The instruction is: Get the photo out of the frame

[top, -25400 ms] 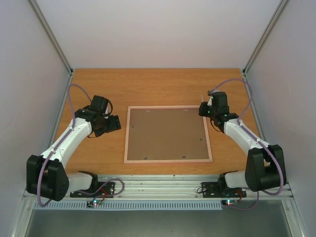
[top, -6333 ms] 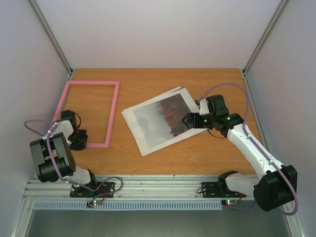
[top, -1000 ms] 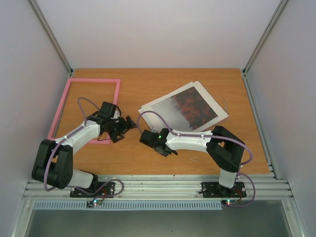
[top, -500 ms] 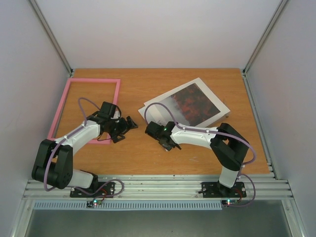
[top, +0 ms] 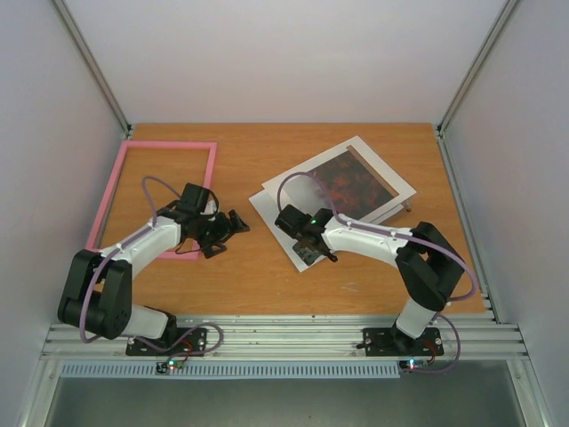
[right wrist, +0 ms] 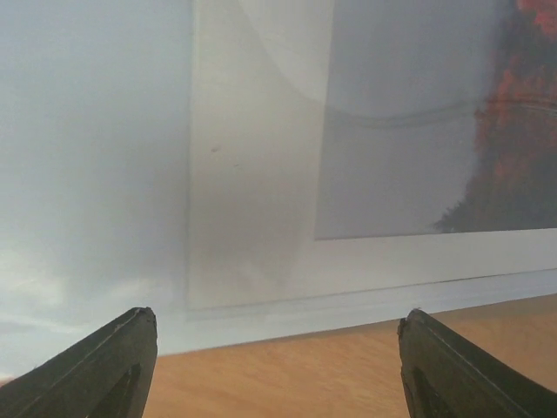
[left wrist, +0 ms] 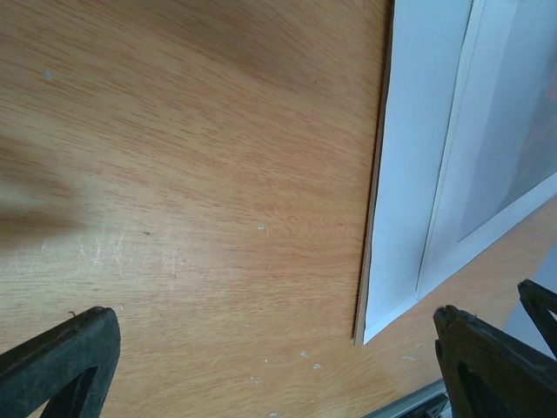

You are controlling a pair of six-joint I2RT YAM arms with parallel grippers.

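The pink frame (top: 199,197) lies flat and empty at the table's left. The photo (top: 354,182), grey mist over red trees, lies at centre right under a white mat border (top: 268,203), on a thin brown backing board (left wrist: 369,261). My left gripper (top: 229,224) stands between frame and stack, open (left wrist: 271,348), with only bare wood between its fingers. My right gripper (top: 311,252) hovers over the stack's near corner, open (right wrist: 277,348), with nothing held. The photo's grey part (right wrist: 409,174) and the mat's edge (right wrist: 261,305) lie just beyond its fingers.
White walls with metal posts close in the wooden table (top: 267,285) on three sides. A metal rail (top: 284,334) with both arm bases runs along the near edge. The left arm's forearm crosses the frame's near corner (top: 182,255).
My right gripper has swung right and away from me, from the bare table onto the stack's near corner, jaws narrowing slightly. The stack has turned a little. My left arm has barely moved.
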